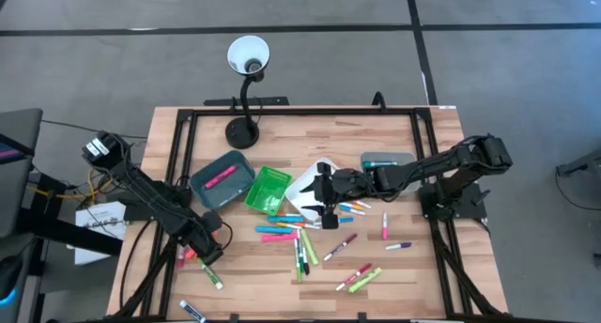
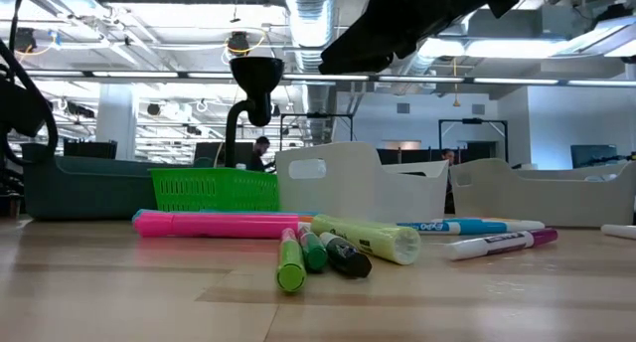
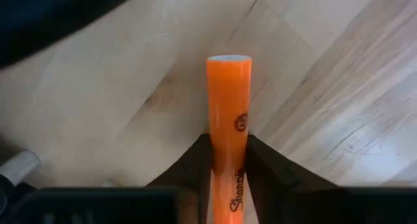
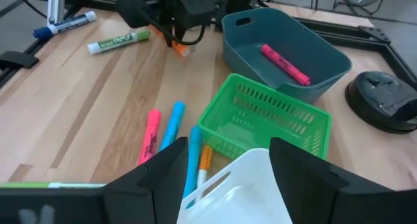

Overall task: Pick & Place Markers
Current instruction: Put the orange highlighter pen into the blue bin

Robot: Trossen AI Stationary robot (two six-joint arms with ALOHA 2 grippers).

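Note:
Several markers (image 1: 302,237) lie flat and scattered on the wooden table, pink, green, blue, orange and purple; the low view shows green and pink ones (image 2: 298,245) up close. My left gripper (image 1: 208,252) is near the table's left edge, shut on an orange marker (image 3: 228,100). My right gripper (image 1: 324,199) is open and hovers above a white bin (image 4: 241,185), touching nothing. One pink marker (image 4: 285,64) lies inside the teal bin (image 4: 287,45). My left gripper pinches the orange marker's barrel (image 3: 229,140) between its two fingers (image 3: 195,160), the marker lying across them. Its flat end (image 3: 229,60) sticks out sideways from the fingers. I cannot tell whether that end touches the wood.
A green basket (image 1: 268,189) sits between the teal bin (image 1: 223,180) and the white bin (image 1: 308,182); a second white bin (image 1: 387,161) lies under the right arm. A gooseneck lamp (image 1: 242,130) stands at the far edge. A green marker (image 1: 213,277) lies by the left gripper.

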